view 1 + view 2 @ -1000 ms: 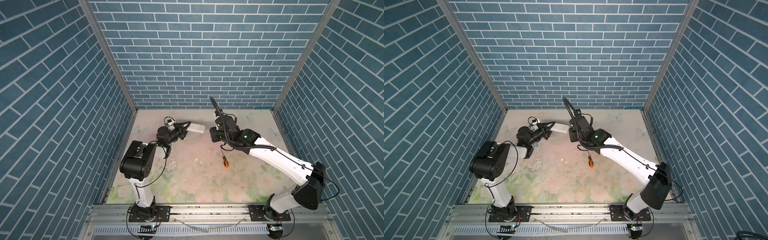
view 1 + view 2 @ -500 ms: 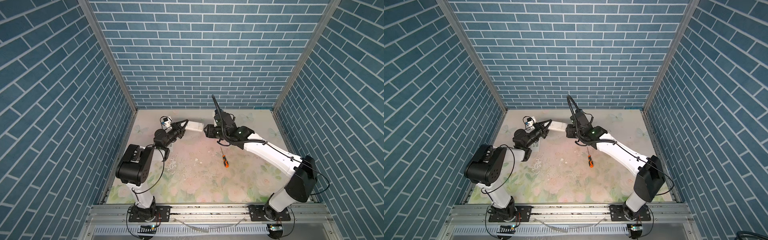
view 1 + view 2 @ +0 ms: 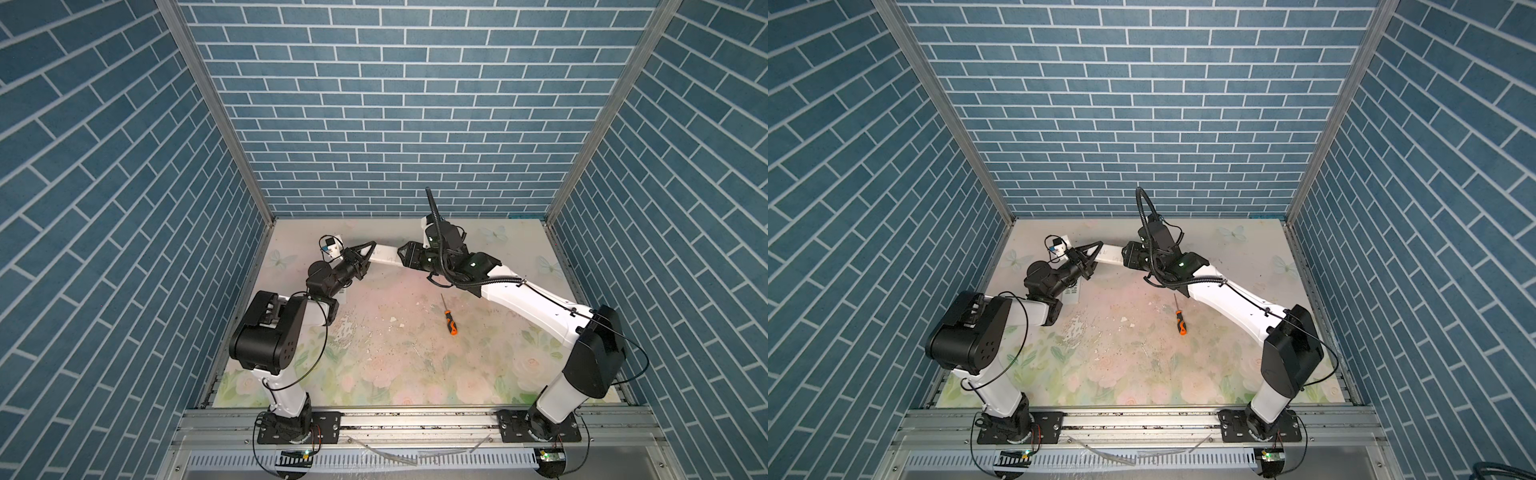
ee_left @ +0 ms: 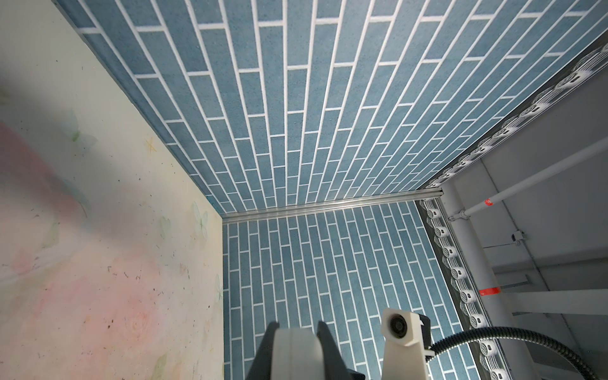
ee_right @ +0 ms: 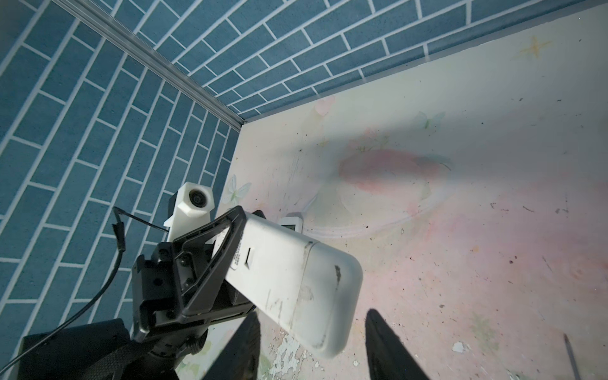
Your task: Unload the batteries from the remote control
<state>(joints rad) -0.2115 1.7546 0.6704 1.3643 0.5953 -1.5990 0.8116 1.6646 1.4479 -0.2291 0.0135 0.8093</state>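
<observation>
Right wrist view: remote control (image 5: 289, 273) in grip of left pincer (image 5: 236, 230), its end inside wide right pincer (image 5: 312, 316).

A white remote (image 3: 384, 261) between left claw (image 3: 368, 255) and right claw (image 3: 402, 257)

An orange-and-black screwdriver (image 3: 449, 314) lies flat on the floral table mat (image 3: 415, 365), its metal tip pointing toward the blue brick back wall (image 3: 395, 104). Left of it in both top views, small white flakes (image 3: 392, 319) dot the mat beside a scuffed, peeling patch (image 3: 347, 328).
</observation>
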